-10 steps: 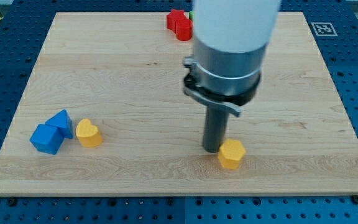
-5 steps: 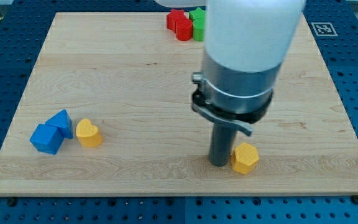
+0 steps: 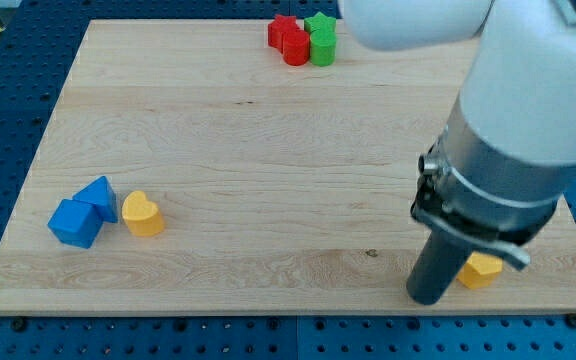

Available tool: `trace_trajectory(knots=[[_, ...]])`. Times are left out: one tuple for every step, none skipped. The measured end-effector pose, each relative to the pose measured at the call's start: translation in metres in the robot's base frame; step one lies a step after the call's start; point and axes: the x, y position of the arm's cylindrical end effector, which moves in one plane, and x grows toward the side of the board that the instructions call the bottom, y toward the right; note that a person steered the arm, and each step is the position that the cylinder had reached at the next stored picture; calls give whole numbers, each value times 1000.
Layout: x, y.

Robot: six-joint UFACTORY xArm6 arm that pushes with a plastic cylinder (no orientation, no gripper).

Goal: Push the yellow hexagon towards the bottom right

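The yellow hexagon [image 3: 482, 270] lies near the board's bottom right corner, partly hidden behind my rod. My tip [image 3: 426, 297] rests on the board just left of it and slightly lower, touching or nearly touching its left side. The rod's grey collar and white arm body fill the view's right side above it.
A yellow heart [image 3: 142, 214] lies at the lower left next to two blue blocks [image 3: 83, 212]. Two red blocks [image 3: 289, 40] and two green blocks [image 3: 320, 37] cluster at the top edge. The board's bottom edge [image 3: 268, 311] runs just below my tip.
My tip has moved right and down, pushing the yellow hexagon toward the bottom right corner. The green blocks at the top came into view.
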Motion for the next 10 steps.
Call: trace_trajectory(knots=[[1,3],[1,36],[1,70],[2,71],[1,70],[1,67],[2,66],[2,66],[1,65],[1,76]])
